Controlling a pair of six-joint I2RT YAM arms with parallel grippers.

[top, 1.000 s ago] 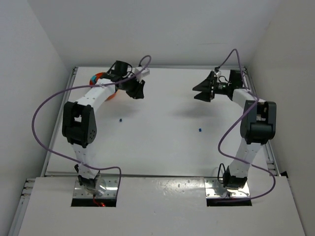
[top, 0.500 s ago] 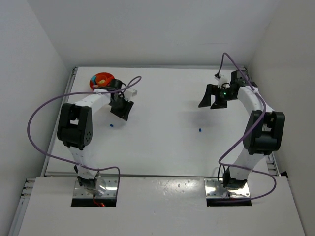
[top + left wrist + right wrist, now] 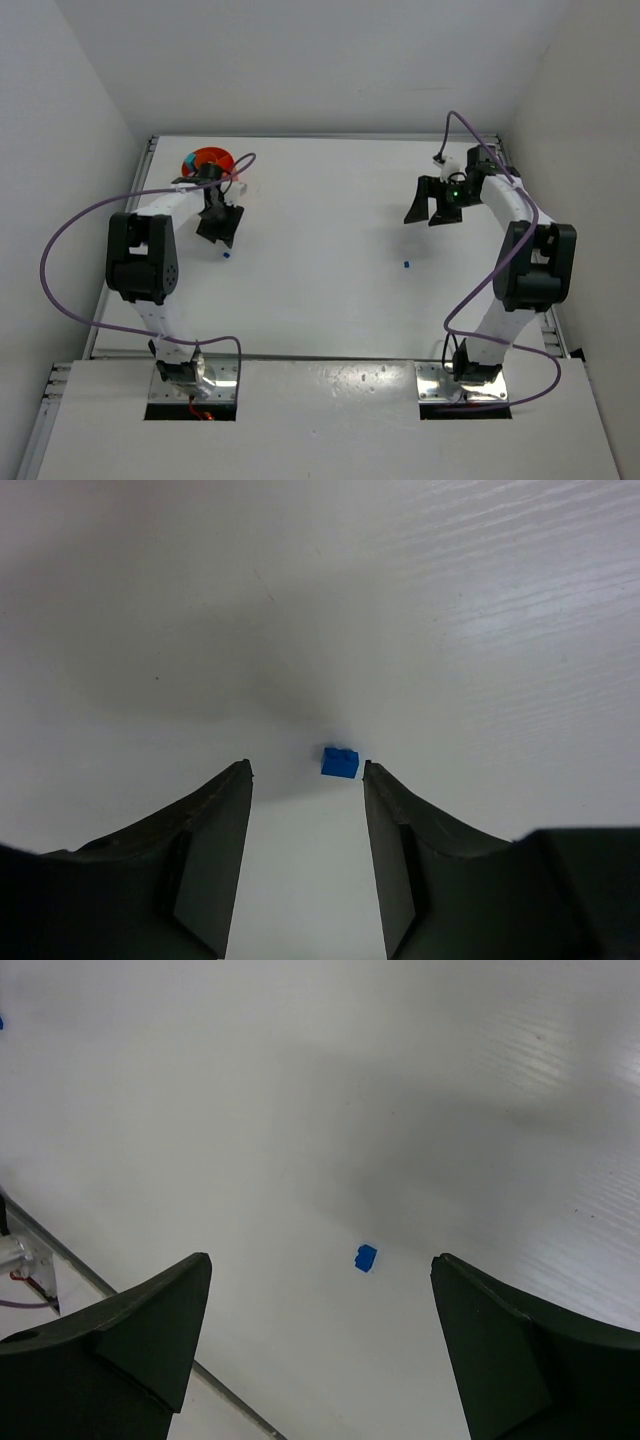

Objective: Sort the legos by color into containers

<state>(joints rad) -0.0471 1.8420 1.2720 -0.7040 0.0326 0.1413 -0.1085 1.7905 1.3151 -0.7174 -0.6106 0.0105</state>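
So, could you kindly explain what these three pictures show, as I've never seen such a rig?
These are two white robot arms bolted to a white table. One picture looks down from above; the others come from a camera on each wrist. The left tool and the right tool are open and hold nothing. A small blue plastic brick lies beyond the left tool's tips, another blue brick well clear of the right tool. A round orange plastic bowl sits at the far left corner.

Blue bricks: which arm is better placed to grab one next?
Left. The left gripper is open with a blue brick just past its fingertips; the right gripper, also open, is much farther from the other brick.
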